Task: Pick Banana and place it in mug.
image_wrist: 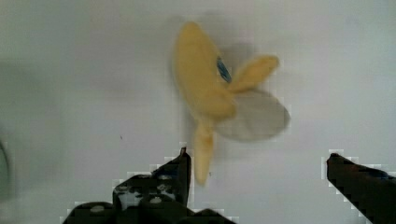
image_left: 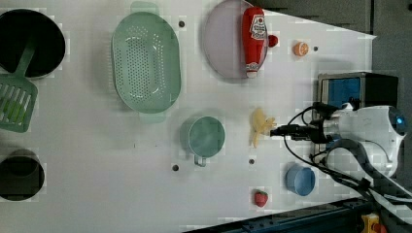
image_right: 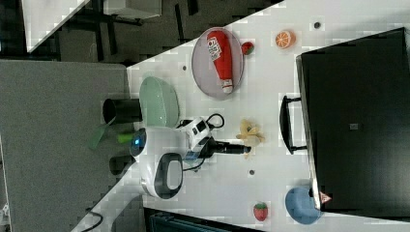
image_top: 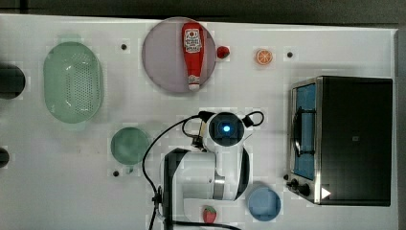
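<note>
The banana (image_wrist: 205,88), pale yellow with splayed cream flaps, lies on the white table just ahead of my gripper (image_wrist: 258,156). The gripper is open, and the banana's stem end reaches down beside one finger (image_wrist: 180,175). In the left view my gripper (image_left: 275,131) hovers right beside the banana (image_left: 260,126), and the teal-green mug (image_left: 204,137) stands upright a short way toward the left view's left. The right view has the gripper (image_right: 245,150) right next to the banana (image_right: 250,133). In the top view the mug (image_top: 129,145) sits to the left of my arm (image_top: 225,128).
A blue cup (image_left: 300,179) and a strawberry (image_left: 261,198) sit near the arm's base. The toaster oven (image_top: 342,139) stands close on one side. A pale green colander (image_left: 145,60), a plate (image_left: 223,48) with a ketchup bottle (image_left: 253,39), and an orange slice (image_left: 300,48) lie farther off.
</note>
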